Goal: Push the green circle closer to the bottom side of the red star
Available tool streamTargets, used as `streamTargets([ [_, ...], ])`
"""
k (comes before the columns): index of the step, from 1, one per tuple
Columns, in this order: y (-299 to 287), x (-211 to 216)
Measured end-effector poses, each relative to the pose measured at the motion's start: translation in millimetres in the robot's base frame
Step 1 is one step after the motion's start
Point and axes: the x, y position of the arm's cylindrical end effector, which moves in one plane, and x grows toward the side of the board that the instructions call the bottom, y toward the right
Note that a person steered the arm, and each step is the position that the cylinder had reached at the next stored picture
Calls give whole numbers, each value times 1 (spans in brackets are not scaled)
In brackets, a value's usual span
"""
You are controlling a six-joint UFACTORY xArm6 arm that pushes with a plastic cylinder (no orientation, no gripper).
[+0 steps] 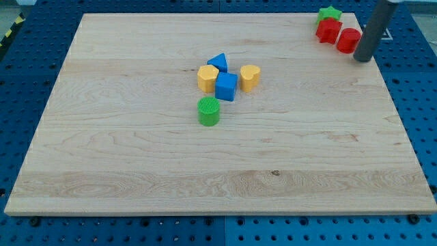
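I see a pale wooden board (136, 157) with visible grain and a smooth, matt finish. The green circle (209, 111) looks like matt plastic with a ribbed top. My rod is dark and matt, ending at my tip (362, 59).

surface: pale wooden board (136, 171) | surround: blue perforated table (27, 61)

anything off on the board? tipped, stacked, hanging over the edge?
Nothing stands out. Green circle sits upright below the central cluster; red star is upright at the view's top right, with my tip just right of the neighbouring red block.
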Motion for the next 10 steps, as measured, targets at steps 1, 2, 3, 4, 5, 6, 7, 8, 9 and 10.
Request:
streamTargets([
  [1, 3, 83],
  [2, -23, 146],
  [3, -101, 173],
  [4, -196, 176],
  [5, -301, 175],
  [6, -386, 145],
  [7, -396, 94],
  [8, -382, 89],
  [9, -357, 92],
  [10, -336, 108],
])
